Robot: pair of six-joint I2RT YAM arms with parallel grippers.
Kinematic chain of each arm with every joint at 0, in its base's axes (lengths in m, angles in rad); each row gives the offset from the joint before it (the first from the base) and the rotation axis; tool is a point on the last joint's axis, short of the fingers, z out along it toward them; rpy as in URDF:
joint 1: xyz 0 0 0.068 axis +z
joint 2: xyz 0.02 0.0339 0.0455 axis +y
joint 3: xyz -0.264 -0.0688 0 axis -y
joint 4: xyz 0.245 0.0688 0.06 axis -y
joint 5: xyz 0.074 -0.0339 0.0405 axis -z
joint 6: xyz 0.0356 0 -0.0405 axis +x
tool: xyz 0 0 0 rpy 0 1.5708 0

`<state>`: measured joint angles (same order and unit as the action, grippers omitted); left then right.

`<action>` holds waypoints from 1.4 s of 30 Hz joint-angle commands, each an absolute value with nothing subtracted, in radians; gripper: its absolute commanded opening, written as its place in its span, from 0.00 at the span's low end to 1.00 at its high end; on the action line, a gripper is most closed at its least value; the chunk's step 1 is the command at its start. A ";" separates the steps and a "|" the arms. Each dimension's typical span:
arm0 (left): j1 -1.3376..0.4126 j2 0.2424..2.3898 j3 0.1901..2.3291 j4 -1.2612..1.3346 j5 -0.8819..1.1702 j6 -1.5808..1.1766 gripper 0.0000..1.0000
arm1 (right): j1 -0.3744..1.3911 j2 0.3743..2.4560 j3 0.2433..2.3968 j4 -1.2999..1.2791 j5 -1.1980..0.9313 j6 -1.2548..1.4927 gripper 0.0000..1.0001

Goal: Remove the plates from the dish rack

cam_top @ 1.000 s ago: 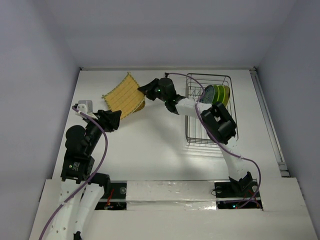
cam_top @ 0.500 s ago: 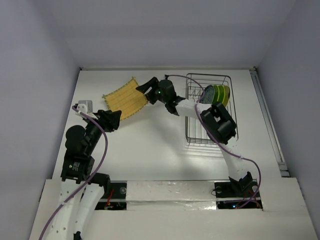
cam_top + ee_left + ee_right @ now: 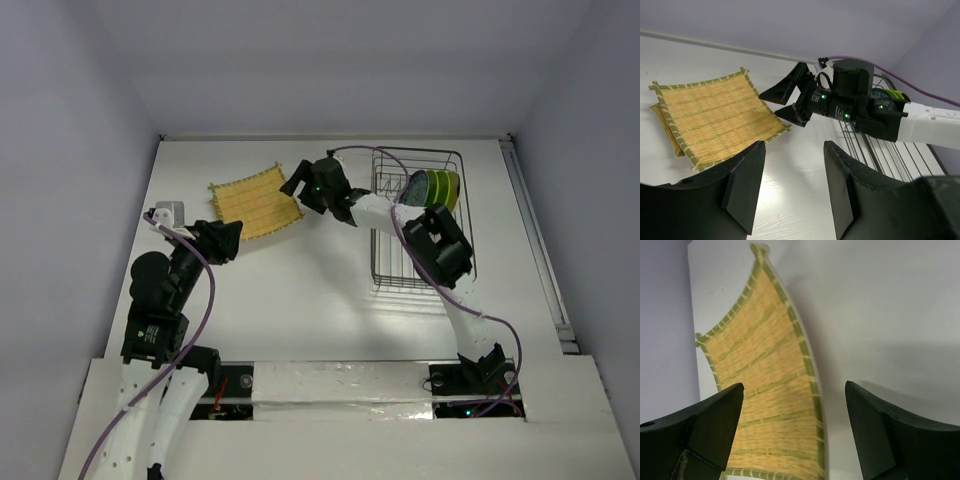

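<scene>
The black wire dish rack [image 3: 400, 262] stands at the right of the table, with lime green and teal plates [image 3: 435, 187] upright at its far end. They also peek out behind the right arm as the plates [image 3: 888, 95] in the left wrist view. My right gripper [image 3: 295, 188] hovers left of the rack, open and empty, just above the edge of a yellow woven bamboo mat [image 3: 255, 200]. From its own camera the right gripper [image 3: 793, 390] has the mat [image 3: 770, 375] lying free below it. My left gripper [image 3: 228, 235] is open and empty near the mat's near corner.
A second bamboo piece [image 3: 662, 127] sticks out from under the mat [image 3: 715, 117] at its left. The right arm [image 3: 860, 105] stretches across from the dish rack [image 3: 890, 145]. White walls close the table at the back and sides.
The right gripper has opened and let go of the bamboo mat, which went from tilted up to lying flat on the table. The left arm has not moved.
</scene>
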<state>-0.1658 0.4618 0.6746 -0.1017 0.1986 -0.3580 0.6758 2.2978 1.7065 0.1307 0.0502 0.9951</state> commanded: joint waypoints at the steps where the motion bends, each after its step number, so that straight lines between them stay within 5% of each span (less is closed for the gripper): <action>1: -0.160 0.449 0.700 -0.054 0.207 -0.365 0.47 | 0.686 2.256 1.848 -0.003 0.113 0.832 0.87; 14: -0.160 0.446 0.699 -0.054 0.204 -0.365 0.47 | 0.686 2.021 1.729 0.031 0.274 0.649 0.86; 17: -0.160 0.443 0.699 -0.058 0.201 -0.364 0.47 | 0.686 1.895 1.666 0.032 0.330 0.586 0.39; 18: -0.160 0.443 0.701 -0.058 0.201 -0.364 0.47 | 0.677 1.857 1.607 0.025 0.363 0.574 0.13; 21: -0.160 0.443 0.699 -0.055 0.209 -0.365 0.47 | 0.626 1.687 1.482 0.024 0.382 0.557 0.01; 26: -0.160 0.442 0.699 -0.055 0.212 -0.365 0.41 | 0.491 1.447 1.218 0.003 0.377 0.482 0.00; 31: -0.160 0.452 0.699 -0.054 0.210 -0.365 0.35 | 0.440 1.344 1.200 -0.182 0.485 0.352 0.01; 37: -0.160 0.469 0.699 -0.049 0.215 -0.365 0.35 | 0.347 1.354 1.164 -0.216 0.462 0.299 0.27; 42: -0.160 0.480 0.698 -0.046 0.219 -0.367 0.37 | 0.327 1.443 1.196 -0.219 0.443 0.298 0.33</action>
